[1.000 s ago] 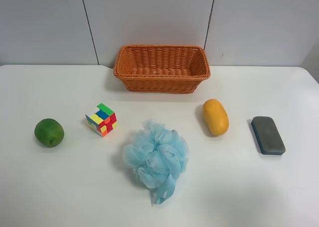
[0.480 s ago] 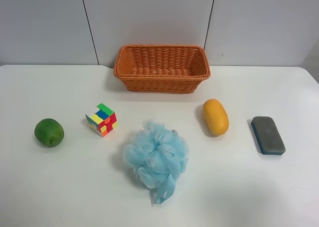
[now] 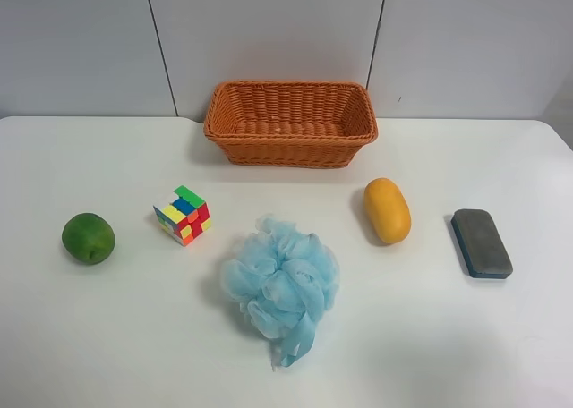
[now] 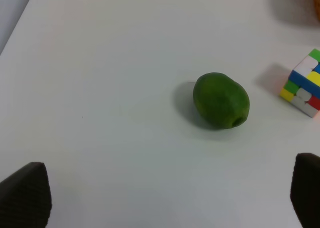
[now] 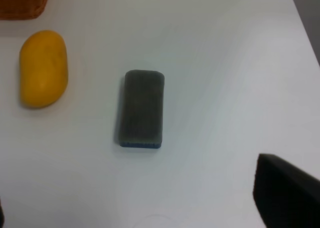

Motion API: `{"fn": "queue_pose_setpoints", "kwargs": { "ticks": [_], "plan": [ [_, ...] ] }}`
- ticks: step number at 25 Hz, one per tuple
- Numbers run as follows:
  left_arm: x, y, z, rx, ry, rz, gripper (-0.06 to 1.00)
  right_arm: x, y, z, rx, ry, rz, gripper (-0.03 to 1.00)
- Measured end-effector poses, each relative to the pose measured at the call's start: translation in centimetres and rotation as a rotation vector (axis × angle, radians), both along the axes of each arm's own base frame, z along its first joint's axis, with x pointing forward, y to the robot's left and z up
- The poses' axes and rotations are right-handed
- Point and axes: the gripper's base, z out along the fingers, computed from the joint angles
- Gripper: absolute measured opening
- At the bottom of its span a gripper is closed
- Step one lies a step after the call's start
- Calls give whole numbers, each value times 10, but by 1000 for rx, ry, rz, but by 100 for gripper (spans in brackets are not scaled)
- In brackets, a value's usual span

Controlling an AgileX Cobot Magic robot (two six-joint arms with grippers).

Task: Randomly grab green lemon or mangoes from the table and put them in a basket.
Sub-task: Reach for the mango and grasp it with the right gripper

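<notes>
The green lemon (image 3: 88, 238) lies on the white table (image 3: 107, 336) at the exterior high view's left. In the left wrist view it (image 4: 221, 100) lies apart from and ahead of my left gripper (image 4: 165, 193), which is open and empty; its dark fingertips (image 4: 25, 193) show at the frame's lower corners. The orange-yellow mango (image 3: 387, 210) lies right of centre. The right wrist view shows the mango (image 5: 43, 68) off to one side of my right gripper (image 5: 145, 208), which is open and empty, with one finger (image 5: 285, 193) showing. The wicker basket (image 3: 290, 123) stands at the back. No arm shows in the exterior high view.
A colourful cube (image 3: 183, 215) sits beside the green lemon and also shows in the left wrist view (image 4: 302, 83). A blue bath puff (image 3: 281, 283) lies in the middle. A grey-blue eraser (image 3: 482, 242) lies right of the mango, directly ahead of the right gripper (image 5: 142, 109).
</notes>
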Motion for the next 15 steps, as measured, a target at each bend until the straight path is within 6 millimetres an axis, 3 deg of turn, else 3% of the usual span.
{"fn": "queue_pose_setpoints", "kwargs": {
  "ticks": [15],
  "plan": [
    [0, 0, 0, 0, 0, 0, 95, 2, 0, 1, 0, 8, 0, 99]
  ]
}}
